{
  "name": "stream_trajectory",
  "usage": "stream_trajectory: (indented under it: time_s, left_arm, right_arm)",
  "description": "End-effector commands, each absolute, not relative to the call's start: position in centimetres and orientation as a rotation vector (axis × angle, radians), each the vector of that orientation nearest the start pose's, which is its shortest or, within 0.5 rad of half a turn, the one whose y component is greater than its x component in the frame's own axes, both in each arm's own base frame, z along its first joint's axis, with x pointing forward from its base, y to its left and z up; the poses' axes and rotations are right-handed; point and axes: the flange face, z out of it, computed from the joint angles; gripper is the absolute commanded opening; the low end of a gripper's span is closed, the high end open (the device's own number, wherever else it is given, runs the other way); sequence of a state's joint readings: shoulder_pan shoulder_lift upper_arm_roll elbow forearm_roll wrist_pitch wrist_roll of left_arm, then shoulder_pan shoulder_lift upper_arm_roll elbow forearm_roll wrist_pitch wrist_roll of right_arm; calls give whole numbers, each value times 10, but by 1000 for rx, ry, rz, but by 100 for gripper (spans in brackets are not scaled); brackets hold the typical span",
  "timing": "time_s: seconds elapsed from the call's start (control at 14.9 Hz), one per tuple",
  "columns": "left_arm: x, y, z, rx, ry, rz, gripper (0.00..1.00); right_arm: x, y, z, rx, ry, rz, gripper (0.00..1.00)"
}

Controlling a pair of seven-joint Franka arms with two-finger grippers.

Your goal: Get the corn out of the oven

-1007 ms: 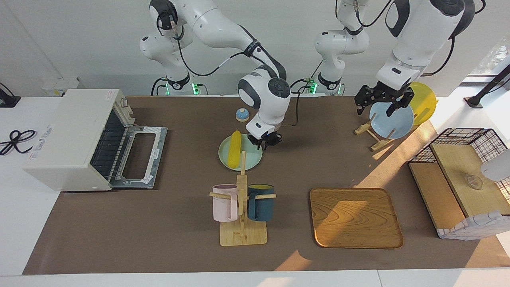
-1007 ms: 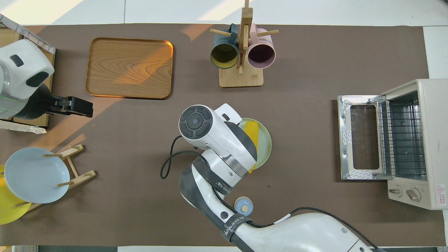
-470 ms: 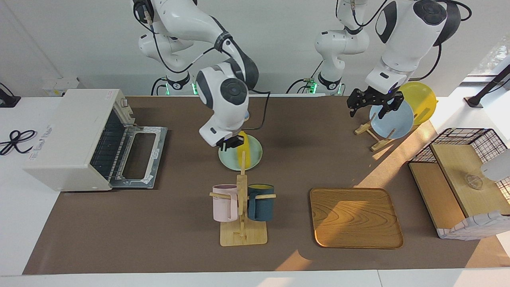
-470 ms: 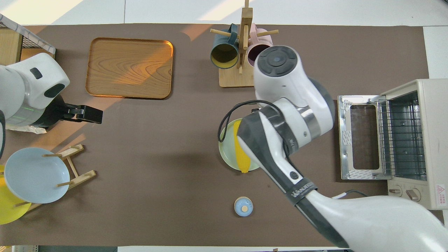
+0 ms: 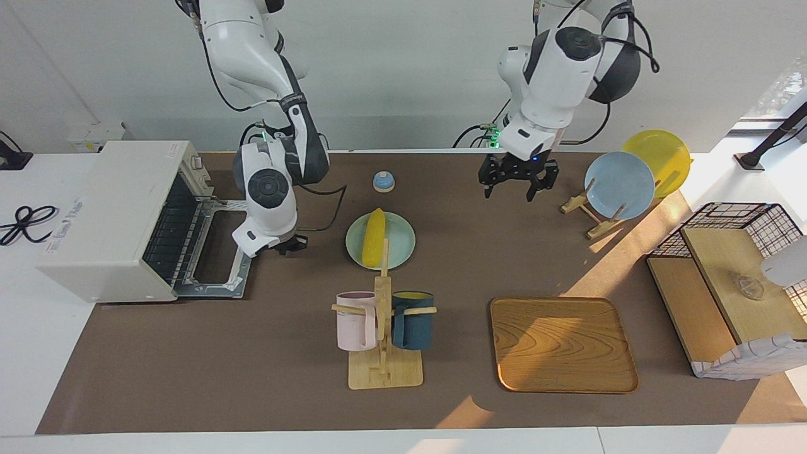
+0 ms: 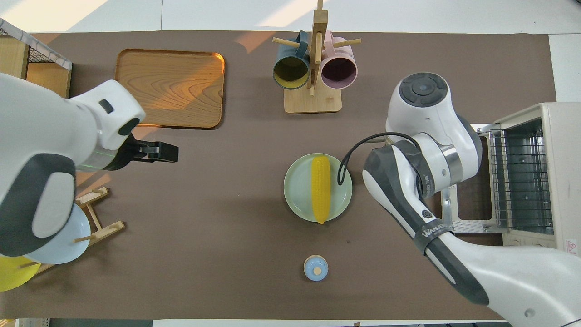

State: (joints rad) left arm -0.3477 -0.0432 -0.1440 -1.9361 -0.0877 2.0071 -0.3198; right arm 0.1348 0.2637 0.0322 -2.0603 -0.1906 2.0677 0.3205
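While the corn (image 5: pixel 374 237) is lying on the green plate (image 5: pixel 401 250) outside the open oven (image 5: pixel 120 217) in the facing view, the right gripper (image 5: pixel 291 244) is hanging with fingers pressed together, empty, by the oven door (image 5: pixel 220 252). In the overhead view, the left gripper (image 6: pixel 165 152) is hovering spread wide and empty over bare table (image 6: pixel 218 236) near the tray (image 6: pixel 169 88), and the corn (image 6: pixel 321 188) is sitting across the plate (image 6: pixel 297 188).

Two glossy white arms with rounded shells, dark grey joint bands and round dark grey caps, thin black cables looping along the links, small black gripper on each, green lights at the bases, grey lettering on one dark band of the right arm
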Motion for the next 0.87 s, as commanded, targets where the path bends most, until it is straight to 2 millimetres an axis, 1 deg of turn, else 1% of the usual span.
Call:
stream_trajectory:
  time_s: [0.0,0.13,0.2,0.27,0.34,0.4,0.47,0.54,0.6,0.67,0.74,0.81]
  left_arm:
    - [488,-327,466,-3287,280,-152,100]
    - [481,-365,442,-3300,314,-160,100]
    - [479,-375,438,-3307,336,-182,100]
    - [480,-379,430,-3308,346,-183,100]
    - [475,-393,420,-3309,381,-190,100]
    - [464,-418,404,-3309,433,-185,100]
    - [453,-438,394,-3314,461,-183,100]
    - [450,-446,383,-3308,463,-169,100]
    - [450,-451,379,-3307,475,-173,100]
    - [446,-460,375,-3305,493,-163,100]
    - [440,-474,363,-3298,523,-141,100]
    - [437,-486,351,-3294,532,-118,100]
  right_arm:
    - [539,69,291,-3361,-9,331,0]
    - [535,68,286,-3384,-46,345,0]
    - [534,65,283,-3402,-69,355,0]
    - [533,64,281,-3423,-101,367,0]
    - [534,60,282,-3456,-158,373,0]
    - [535,56,284,-3484,-210,394,0]
    - [540,52,293,-3495,-222,411,0]
    - [546,49,305,-3499,-241,437,0]
    - [554,48,320,-3500,-274,455,0]
    - [561,45,338,-3499,-301,457,0]
    - [564,37,353,-3494,-327,472,0]
    - [566,26,374,-3485,-335,469,0]
